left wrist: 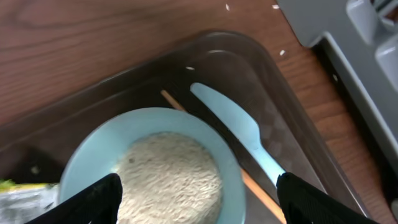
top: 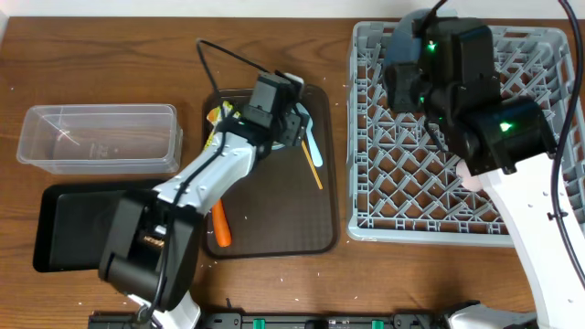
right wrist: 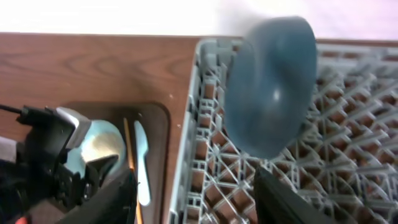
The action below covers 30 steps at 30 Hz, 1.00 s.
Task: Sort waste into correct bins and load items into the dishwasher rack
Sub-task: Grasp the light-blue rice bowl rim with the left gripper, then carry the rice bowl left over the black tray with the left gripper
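Observation:
My left gripper (left wrist: 199, 200) hangs open over a bowl with a pale blue rim (left wrist: 93, 149) and a whitish inside, one finger on each side, not touching. Beside the bowl on the brown serving tray (top: 274, 219) lie the light blue utensil (left wrist: 230, 130) and a wooden chopstick (left wrist: 256, 188). A yellow-green wrapper (top: 218, 114) lies to the bowl's left and an orange carrot (top: 220, 225) near the tray's front. The dark blue plate (right wrist: 270, 87) stands on edge in the grey dishwasher rack (top: 457, 196), at its far left corner. My right gripper (right wrist: 196, 199) is open just below the plate, apart from it.
The clear plastic box (top: 96, 137) sits at the left, with the shallow black tray (top: 78, 224) in front of it, partly under my left arm. The rack's left wall (right wrist: 186, 155) runs close along the serving tray. White specks dot the wooden table.

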### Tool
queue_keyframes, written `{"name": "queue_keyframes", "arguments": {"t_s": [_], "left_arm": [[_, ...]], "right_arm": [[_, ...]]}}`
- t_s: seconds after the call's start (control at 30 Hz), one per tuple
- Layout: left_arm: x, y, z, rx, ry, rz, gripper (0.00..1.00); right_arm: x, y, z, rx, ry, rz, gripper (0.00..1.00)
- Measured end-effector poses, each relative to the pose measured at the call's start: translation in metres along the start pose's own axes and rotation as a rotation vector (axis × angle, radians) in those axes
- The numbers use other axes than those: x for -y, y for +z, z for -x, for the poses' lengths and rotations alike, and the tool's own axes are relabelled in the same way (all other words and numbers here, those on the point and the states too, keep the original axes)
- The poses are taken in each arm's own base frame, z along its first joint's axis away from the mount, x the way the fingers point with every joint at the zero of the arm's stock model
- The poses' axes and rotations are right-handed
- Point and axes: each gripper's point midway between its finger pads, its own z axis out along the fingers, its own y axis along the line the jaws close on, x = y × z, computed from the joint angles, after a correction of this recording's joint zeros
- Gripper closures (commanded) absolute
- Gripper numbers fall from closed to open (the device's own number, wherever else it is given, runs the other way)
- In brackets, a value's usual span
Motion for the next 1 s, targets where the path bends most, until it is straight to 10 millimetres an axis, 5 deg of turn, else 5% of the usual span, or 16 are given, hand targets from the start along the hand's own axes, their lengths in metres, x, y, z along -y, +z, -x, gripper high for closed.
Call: {"name": "queue_keyframes", "arguments": {"t_s": [0.63,0.83,1.0], "left_arm": [[0.024,0.04,-0.048,-0.143,0.055,-0.03,0.58],[0.023,0.04,-0.047,-0.14,0.048,-0.025,0.92],[0.022,0.039,-0.053,-0.167,0.056,-0.019,0.94]], "right_arm": [[0.004,0.001,-0.018,-0.074,-0.008,-0.016,0.48],[0.005,0.0,-0.023,-0.096,-0.011,-0.021,0.53],[0.006,0.0,-0.024,-0.098,-0.007,-0.022,0.57]]}}
